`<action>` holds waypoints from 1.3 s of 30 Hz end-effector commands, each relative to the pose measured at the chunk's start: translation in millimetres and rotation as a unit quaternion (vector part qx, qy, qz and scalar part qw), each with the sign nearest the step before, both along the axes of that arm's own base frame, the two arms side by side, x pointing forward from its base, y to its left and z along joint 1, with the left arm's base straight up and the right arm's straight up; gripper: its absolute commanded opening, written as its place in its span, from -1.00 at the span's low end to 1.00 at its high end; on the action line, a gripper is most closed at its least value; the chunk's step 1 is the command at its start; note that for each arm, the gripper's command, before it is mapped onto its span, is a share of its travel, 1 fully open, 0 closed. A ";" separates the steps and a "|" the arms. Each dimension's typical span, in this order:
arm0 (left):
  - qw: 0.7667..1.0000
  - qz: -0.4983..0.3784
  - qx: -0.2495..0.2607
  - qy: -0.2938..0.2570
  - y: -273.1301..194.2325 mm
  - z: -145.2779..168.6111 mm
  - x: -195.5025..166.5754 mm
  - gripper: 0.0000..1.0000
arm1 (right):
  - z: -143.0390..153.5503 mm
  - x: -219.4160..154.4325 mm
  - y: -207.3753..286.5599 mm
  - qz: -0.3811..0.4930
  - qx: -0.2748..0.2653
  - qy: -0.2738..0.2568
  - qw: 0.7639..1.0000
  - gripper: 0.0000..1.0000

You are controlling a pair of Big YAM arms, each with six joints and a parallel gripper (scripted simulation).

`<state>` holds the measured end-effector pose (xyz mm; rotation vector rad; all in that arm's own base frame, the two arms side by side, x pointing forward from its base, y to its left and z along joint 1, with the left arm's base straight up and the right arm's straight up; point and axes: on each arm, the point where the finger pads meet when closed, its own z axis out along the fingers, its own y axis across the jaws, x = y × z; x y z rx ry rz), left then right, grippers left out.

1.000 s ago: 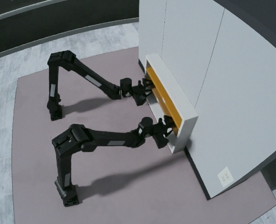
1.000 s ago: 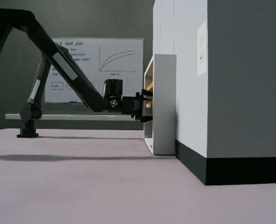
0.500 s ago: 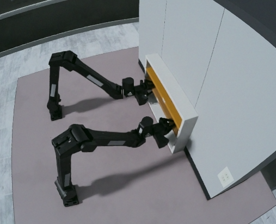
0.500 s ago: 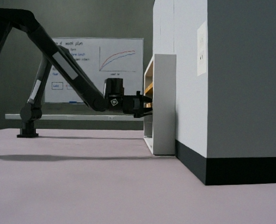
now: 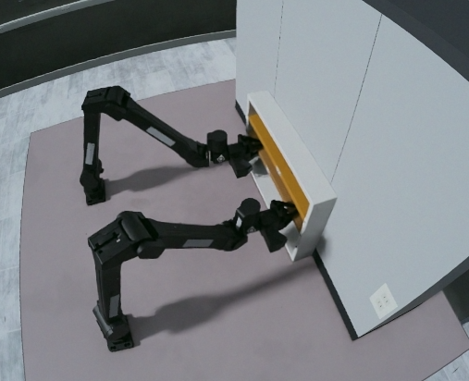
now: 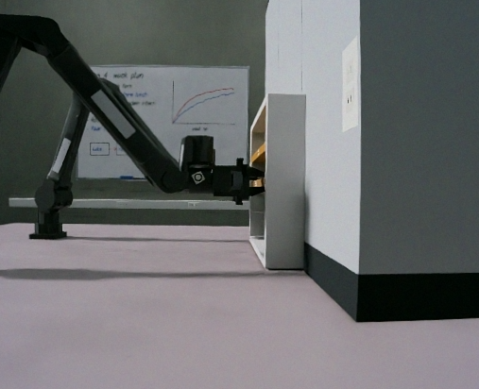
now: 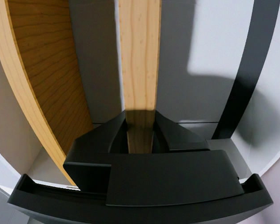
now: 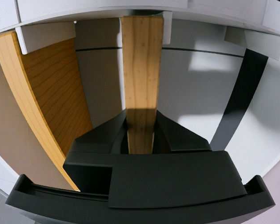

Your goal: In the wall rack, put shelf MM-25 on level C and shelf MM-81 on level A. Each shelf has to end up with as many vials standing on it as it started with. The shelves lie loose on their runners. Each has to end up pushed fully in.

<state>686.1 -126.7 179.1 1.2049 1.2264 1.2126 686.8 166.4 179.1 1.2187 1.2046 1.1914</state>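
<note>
The white wall rack (image 5: pixel 320 228) (image 6: pixel 285 212) holds two wooden shelves. The middle shelf (image 7: pixel 140 60) (image 8: pixel 142 67) lies between the C and A marks, which are partly cut off in the right wrist view. The upper shelf (image 5: pixel 283 161) (image 7: pixel 22 79) (image 8: pixel 22 84) is at the C side. My left gripper (image 5: pixel 261 144) (image 7: pixel 140 112) is shut on the middle shelf's front edge towards its left end. My right gripper (image 5: pixel 295 211) (image 6: pixel 263 182) (image 8: pixel 140 111) is shut on the same edge nearer its right end. No MM labels or vials show.
A white runner (image 8: pixel 167 27) sits beside the middle shelf's right end, another (image 8: pixel 22 41) beside the upper shelf's. The rack's side walls and top are close around both grippers. No shelf shows on the lowest level, where the wall's dark baseboard (image 7: pixel 246 72) (image 8: pixel 246 84) is visible.
</note>
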 end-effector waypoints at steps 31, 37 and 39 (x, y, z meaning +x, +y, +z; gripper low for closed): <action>1.000 0.000 -0.004 -0.024 -3.7 33.2 -66.8 -0.75 | 29.5 -67.6 4.4 0.002 0.006 -0.021 1.000 -0.76; 1.000 0.000 -0.004 -0.025 -4.1 34.2 -83.6 -0.75 | 30.7 -84.4 4.7 0.002 0.007 -0.023 1.000 -0.76; 1.000 0.000 -0.005 -0.026 -4.1 33.4 -88.3 -0.75 | 30.0 -89.1 4.7 0.002 0.007 -0.024 1.000 -0.76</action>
